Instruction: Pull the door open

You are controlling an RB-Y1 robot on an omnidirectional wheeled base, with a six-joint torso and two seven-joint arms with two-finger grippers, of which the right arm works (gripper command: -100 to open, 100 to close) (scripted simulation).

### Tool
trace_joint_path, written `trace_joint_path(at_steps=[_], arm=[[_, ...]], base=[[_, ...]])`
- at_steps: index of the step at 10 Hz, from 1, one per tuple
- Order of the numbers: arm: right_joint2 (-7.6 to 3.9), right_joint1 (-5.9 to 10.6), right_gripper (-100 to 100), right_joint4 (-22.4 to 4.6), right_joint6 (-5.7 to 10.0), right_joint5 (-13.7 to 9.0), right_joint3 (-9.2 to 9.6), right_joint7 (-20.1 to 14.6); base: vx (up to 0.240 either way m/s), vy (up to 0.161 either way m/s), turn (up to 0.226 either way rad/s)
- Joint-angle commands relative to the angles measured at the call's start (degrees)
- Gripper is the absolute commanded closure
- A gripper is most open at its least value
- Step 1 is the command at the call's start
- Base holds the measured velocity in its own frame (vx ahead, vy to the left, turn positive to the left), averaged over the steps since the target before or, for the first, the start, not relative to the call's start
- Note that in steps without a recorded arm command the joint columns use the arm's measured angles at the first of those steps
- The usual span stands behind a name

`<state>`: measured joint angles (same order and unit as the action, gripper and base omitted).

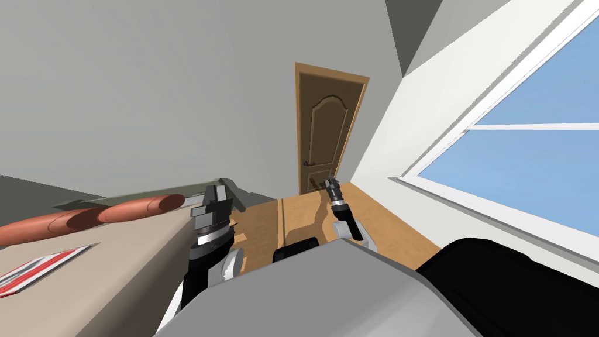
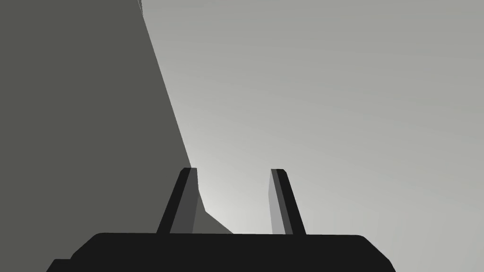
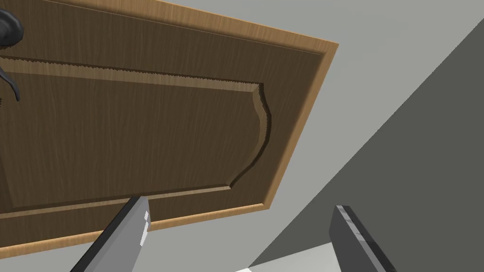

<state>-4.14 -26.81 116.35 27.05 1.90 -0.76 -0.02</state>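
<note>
**Status.** The door (image 1: 327,129) is standing at the far end of the room, to the left of the window (image 1: 526,146). It is sitting flush in its lighter frame (image 1: 364,129), so it is judged shut. The dark handle (image 1: 309,164) is sitting on the door's left edge, and nothing is touching it. Pulling is judged not yet begun.

**Right gripper.** The right gripper (image 1: 331,182) is reaching forward over the wood floor (image 1: 380,225) and pointing at the door, short of it. In the right wrist view its fingers are standing wide apart and gripping nothing. The door panel is lying beyond them. The handle (image 3: 9,28) is lying off to one side of the line between the fingers, not between them.

**Left gripper.** The left gripper (image 1: 215,199) is raised on the near left, beside the beige surface (image 1: 117,257). In the left wrist view its fingers are parted by a narrower gap, and nothing is between them.

**Remaining steps, as judged.**
1. Closing the distance to the door.
2. Lining the right gripper up on the handle.
3. Clamping the handle.
4. Turning the handle if the latch needs it.
5. Drawing the door back toward the robot.

**Holders and contents.** The beige surface is carrying reddish cylinders (image 1: 134,209) at its far edge. It is also carrying a flat red-and-white item (image 1: 35,272) nearer the robot.
</note>
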Motion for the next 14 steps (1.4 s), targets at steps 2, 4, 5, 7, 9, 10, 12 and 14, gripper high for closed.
trace_joint_path(at_steps=[2, 4, 5, 7, 9, 10, 12, 14], arm=[[-0.63, 1.14, -100, -3.2, 0.37, -0.2, -0.29, -0.4], [-1.08, 1.88, -100, -5.4, 0.67, -0.4, -0.52, -0.6], [-1.31, 2.28, -100, -6.6, 0.83, -0.5, -0.65, -0.8], [-1.78, 3.09, -100, -9.0, 1.16, -0.7, -0.91, -1.1], [-2.25, 3.92, -100, -11.4, 1.49, -0.9, -1.17, -1.4], [-2.48, 4.35, -100, -12.7, 1.66, -1.0, -1.31, -1.5], [-2.96, 5.21, -100, -15.2, 2.00, -1.2, -1.59, -1.8], [-3.42, 6.08, -100, -17.8, 2.35, -1.4, -1.86, -2.1]], base=[[0.122, -0.028, 0.045], [0.096, -0.031, 0.043], [0.092, -0.025, 0.044], [0.100, -0.021, 0.043], [0.101, -0.036, 0.048], [0.081, -0.020, 0.045], [0.095, -0.025, 0.045], [0.102, -0.035, 0.049]])
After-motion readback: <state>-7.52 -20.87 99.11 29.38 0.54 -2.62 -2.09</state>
